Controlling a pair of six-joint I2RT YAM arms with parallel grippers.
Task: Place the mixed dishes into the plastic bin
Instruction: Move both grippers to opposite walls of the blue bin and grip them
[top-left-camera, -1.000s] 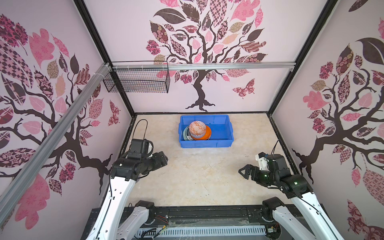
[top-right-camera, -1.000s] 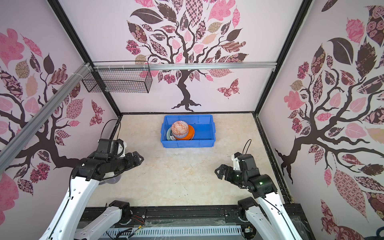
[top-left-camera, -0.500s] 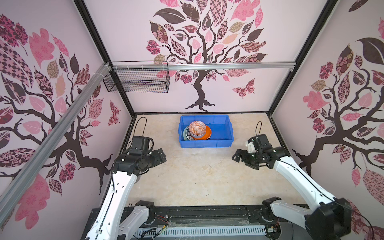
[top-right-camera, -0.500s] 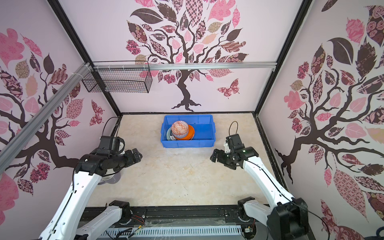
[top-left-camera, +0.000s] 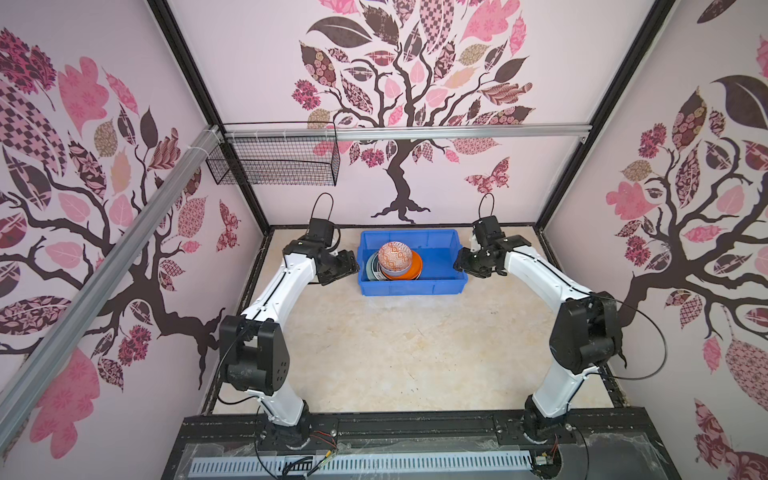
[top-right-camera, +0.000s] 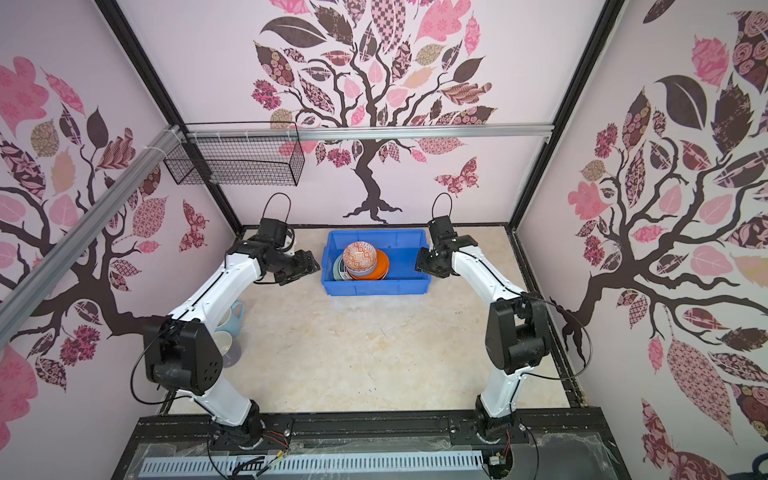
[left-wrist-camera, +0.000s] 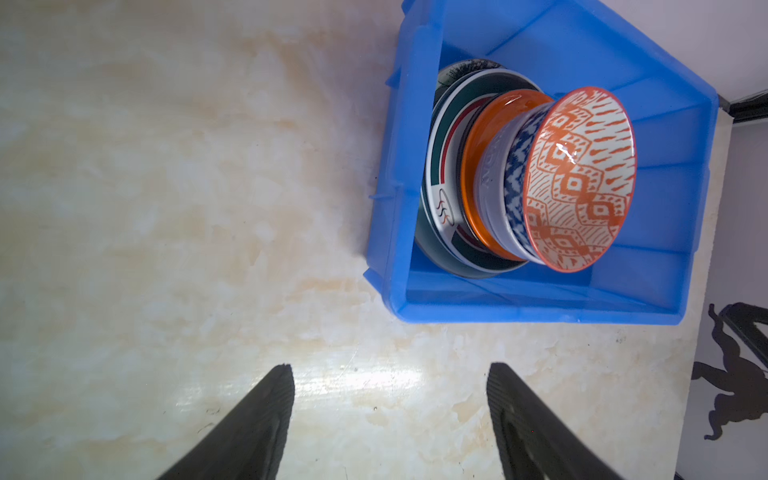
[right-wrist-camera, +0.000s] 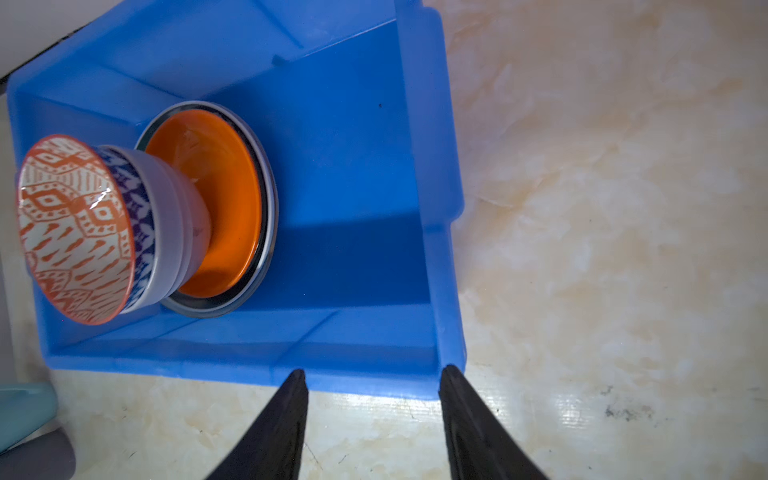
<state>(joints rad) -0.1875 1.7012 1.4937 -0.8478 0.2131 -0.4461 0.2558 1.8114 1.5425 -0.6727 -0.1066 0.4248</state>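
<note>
Left gripper (top-left-camera: 350, 266) and right gripper (top-left-camera: 459, 262), both empty with jaws apart, have reached forward and now flank the blue bin (top-left-camera: 411, 287).

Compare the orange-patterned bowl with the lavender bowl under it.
The orange-patterned bowl is patterned, orange inside and blue outside; the lavender bowl is plain. The orange-patterned bowl tops the stack; the lavender bowl sits beneath, on the orange plate. Both sit inside the blue bin.
</note>
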